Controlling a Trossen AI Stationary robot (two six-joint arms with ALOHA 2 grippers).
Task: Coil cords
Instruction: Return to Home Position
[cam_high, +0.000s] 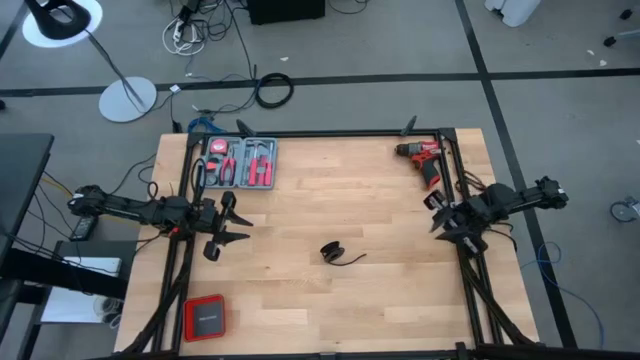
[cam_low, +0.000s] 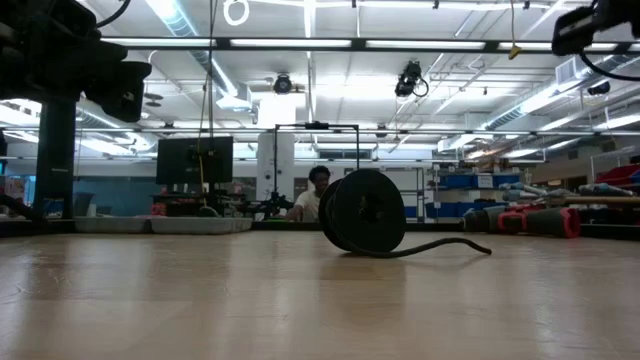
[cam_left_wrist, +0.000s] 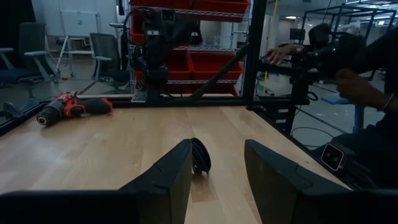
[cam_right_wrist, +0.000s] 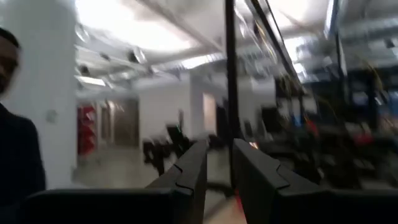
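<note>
My left pincer (cam_high: 238, 226) hangs over the left edge of the pale wooden tabletop (cam_high: 330, 310). Its two dark fingers are spread apart with nothing between them. My right pincer (cam_high: 452, 228) hangs at the right edge, aimed out at the room, its fingers a narrow gap apart and likewise empty. Neither touches anything, so I judge the winding done and only the parking of my arms left.

Well ahead of both, near the middle of the tabletop, stands the thin black flexible cord (cam_high: 333, 252). It is wrapped round a small black spool (cam_low: 365, 212) that sits upright on its rim, and the turns look snug and even. One short loose tail (cam_low: 440, 246) trails flat on the wood to one side, unwound. Tucking it in would be the only coiling left, if any.
</note>
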